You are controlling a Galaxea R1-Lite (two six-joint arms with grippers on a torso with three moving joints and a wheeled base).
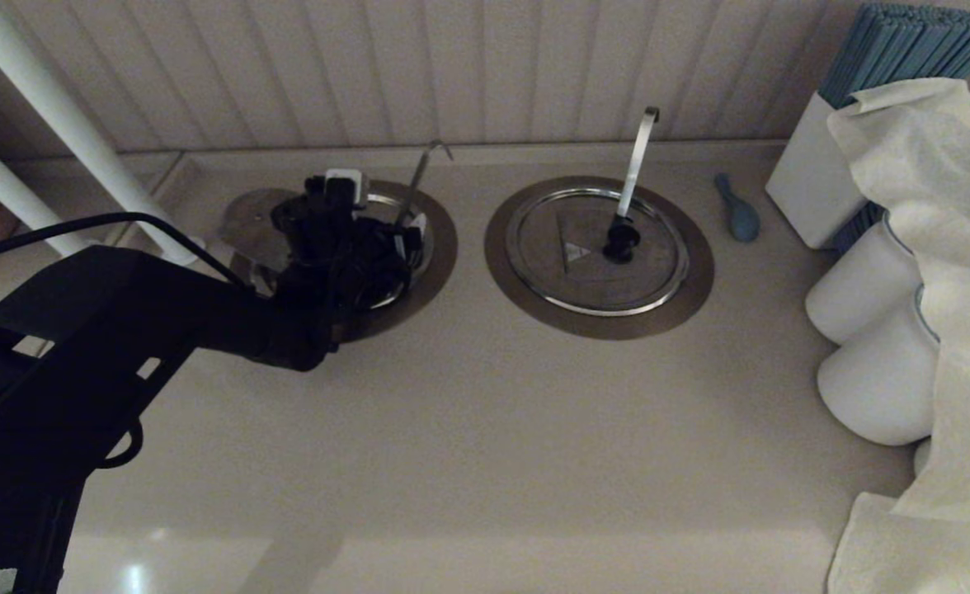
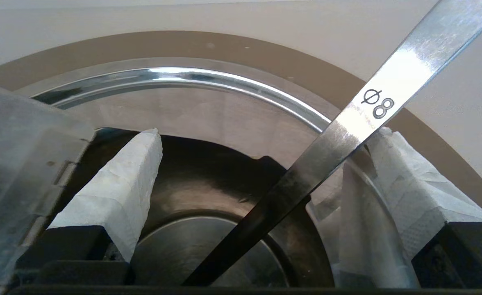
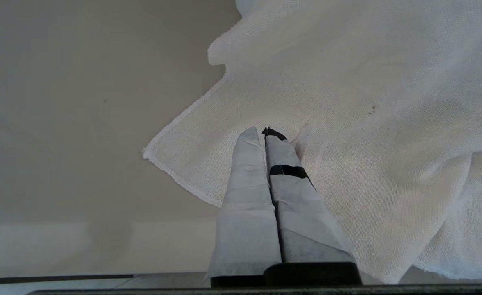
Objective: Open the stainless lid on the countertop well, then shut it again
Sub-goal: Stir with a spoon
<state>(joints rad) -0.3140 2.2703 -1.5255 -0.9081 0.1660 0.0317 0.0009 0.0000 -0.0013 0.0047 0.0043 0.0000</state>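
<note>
Left gripper (image 1: 369, 247) (image 2: 265, 135) low over the open well (image 1: 440, 239) (image 2: 183, 76), jaws spread wide and gripping nothing, padded fingers (image 2: 122, 192) pointing nearly level across the dark bowl. Between the jaws, the rod (image 1: 419, 177) (image 2: 380, 102), slanting up out of the well and crossing in front of one fingertip; contact with it impossible to tell. Just outside the other jaw, the lid (image 1: 254, 219) (image 2: 15, 155), off the hole and resting beside it on the collar's far edge, away from the twin lid (image 1: 592, 247). Twin lid seated in its own well, well apart from the open jaws. Right gripper (image 3: 264, 133) parked out of the head view, jaws pressed together with nothing between them, tips above a white cloth (image 3: 368, 123) on the counter (image 3: 81, 123).
</note>
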